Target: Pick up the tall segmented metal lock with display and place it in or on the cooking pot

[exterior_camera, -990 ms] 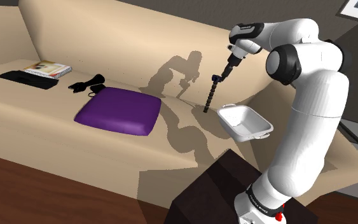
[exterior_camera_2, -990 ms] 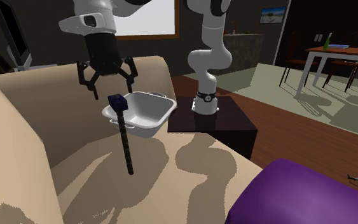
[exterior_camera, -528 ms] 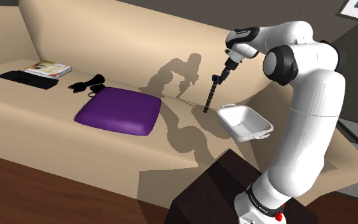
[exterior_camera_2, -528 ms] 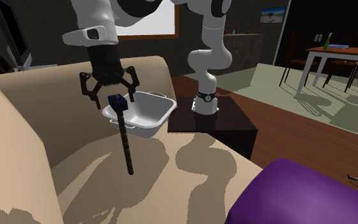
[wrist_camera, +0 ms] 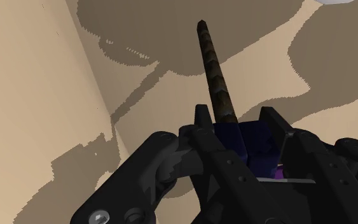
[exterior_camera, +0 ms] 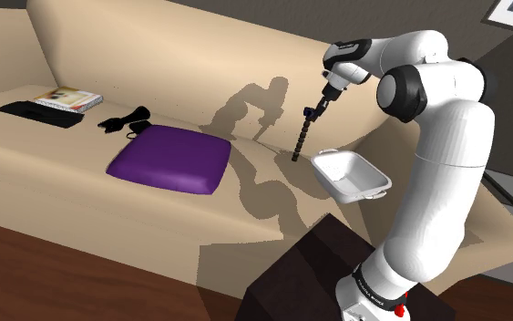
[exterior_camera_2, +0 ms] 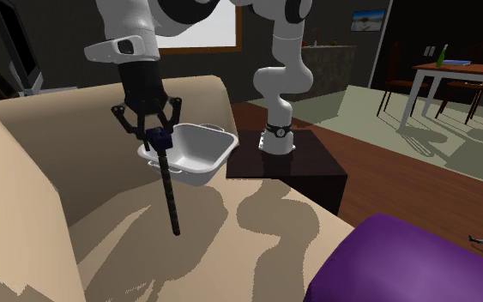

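- My fingers (wrist_camera: 202, 124) are narrowed onto the dark blue block that heads the lock (exterior_camera_2: 170, 193). In the wrist view the block fills the gap between them, so the gripper (exterior_camera_2: 160, 133) is clasping it.
- The beige sofa (exterior_camera: 63, 155) lies under the fingers, and its backrest rises just beyond them.
- The white arm (exterior_camera: 446, 164) arches up from the dark stand (exterior_camera: 318, 264) and comes down to the fingers from above.
- A purple cushion (exterior_camera: 170, 158) lies on the seat well apart from the fingers, on the side away from the stand.
- The white cooking pot (exterior_camera_2: 205, 159) rests on the sofa just beside the fingers and lower than them, between them and the stand.
- The lock's dark segmented shaft runs down from the fingers, roughly upright, and its foot rests on the sofa seat.
- A book (exterior_camera: 67, 98) and some flat black things (exterior_camera: 28, 111) lie far from the fingers, past the cushion.
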You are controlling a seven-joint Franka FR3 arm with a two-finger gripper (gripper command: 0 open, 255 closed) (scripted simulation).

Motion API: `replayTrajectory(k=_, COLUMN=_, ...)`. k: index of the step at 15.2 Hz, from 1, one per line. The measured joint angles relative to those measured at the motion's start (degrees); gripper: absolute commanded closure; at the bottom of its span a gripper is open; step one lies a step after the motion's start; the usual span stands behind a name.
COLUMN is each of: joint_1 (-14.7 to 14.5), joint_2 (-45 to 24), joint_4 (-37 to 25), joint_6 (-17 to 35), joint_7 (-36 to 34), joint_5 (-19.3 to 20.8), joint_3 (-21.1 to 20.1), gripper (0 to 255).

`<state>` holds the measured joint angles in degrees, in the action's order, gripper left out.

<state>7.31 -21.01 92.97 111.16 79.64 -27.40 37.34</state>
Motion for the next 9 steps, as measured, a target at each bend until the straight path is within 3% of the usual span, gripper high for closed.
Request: replayTrajectory(k=9, joint_1=0.0, joint_2=0.1, joint_4=-0.6, joint_6=-0.7, joint_7=-0.2, joint_5=0.2, joint_3=0.1, gripper=255)
